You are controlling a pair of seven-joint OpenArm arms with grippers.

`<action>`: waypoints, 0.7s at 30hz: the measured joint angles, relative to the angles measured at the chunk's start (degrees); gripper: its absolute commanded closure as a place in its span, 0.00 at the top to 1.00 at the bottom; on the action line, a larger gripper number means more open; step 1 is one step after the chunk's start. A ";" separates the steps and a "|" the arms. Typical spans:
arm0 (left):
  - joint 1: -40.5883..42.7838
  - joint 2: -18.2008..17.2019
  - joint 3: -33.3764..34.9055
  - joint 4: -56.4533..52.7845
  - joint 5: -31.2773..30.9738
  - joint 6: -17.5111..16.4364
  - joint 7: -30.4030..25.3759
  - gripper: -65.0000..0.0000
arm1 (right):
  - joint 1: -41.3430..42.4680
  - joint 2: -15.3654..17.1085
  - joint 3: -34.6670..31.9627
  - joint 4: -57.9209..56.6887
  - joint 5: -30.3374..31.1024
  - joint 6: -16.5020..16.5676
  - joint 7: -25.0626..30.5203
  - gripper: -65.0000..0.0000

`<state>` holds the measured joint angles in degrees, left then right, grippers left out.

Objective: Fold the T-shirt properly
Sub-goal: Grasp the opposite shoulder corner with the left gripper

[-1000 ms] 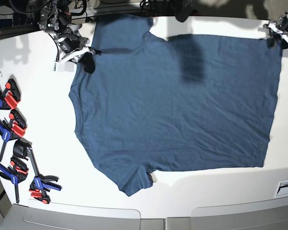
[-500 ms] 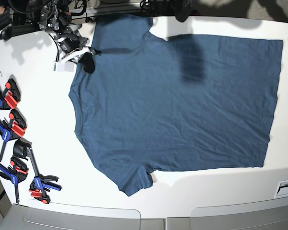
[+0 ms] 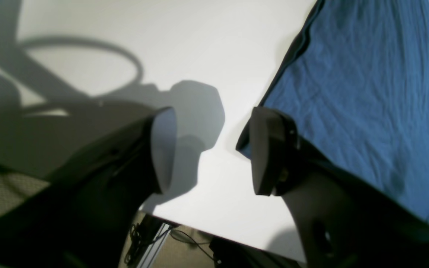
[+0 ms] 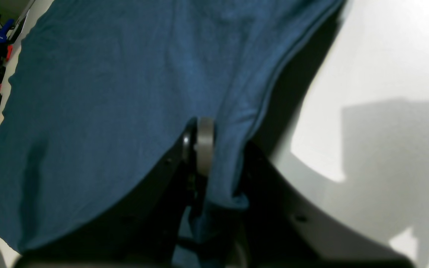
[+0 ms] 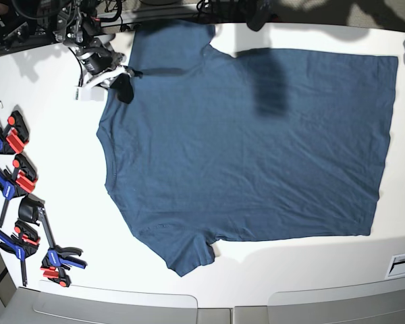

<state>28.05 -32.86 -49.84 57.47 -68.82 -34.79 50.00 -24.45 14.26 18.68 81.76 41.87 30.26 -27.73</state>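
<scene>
Right hand pinches the shoulder; left hand hangs open off the hem corner.

The T-shirt [image 5: 250, 145] lies spread flat on the white bench [image 5: 61, 182], collar toward the clamps [image 5: 17, 179]. The right hand [image 4: 203, 149] is closed on a fold of cloth near the shoulder, while the left hand [image 3: 210, 149] is partly open and empty, just beside the hem corner. To fold cleanly, the left hand should likely take that corner firmly, so both ends lift evenly and the cloth does not skew.

T-shirt flat on the table

The T-shirt [image 5: 250, 145] covers the table's [image 5: 61, 169] middle; clamps [image 5: 20, 196] lie along its left edge.
</scene>
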 measured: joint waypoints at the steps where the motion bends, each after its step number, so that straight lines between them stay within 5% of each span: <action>1: 0.00 0.11 0.00 0.00 0.00 0.00 0.07 0.45 | 0.00 0.00 0.00 0.00 0.00 0.00 0.00 0.00; 21: -0.28 -0.42 12.72 0.66 -3.56 -1.64 0.11 0.45 | 0.00 0.00 0.00 0.00 0.00 0.00 0.02 0.00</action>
<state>27.77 -33.28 -37.12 58.13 -72.38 -36.42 50.11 -24.45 14.26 18.68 81.76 41.87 30.26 -27.70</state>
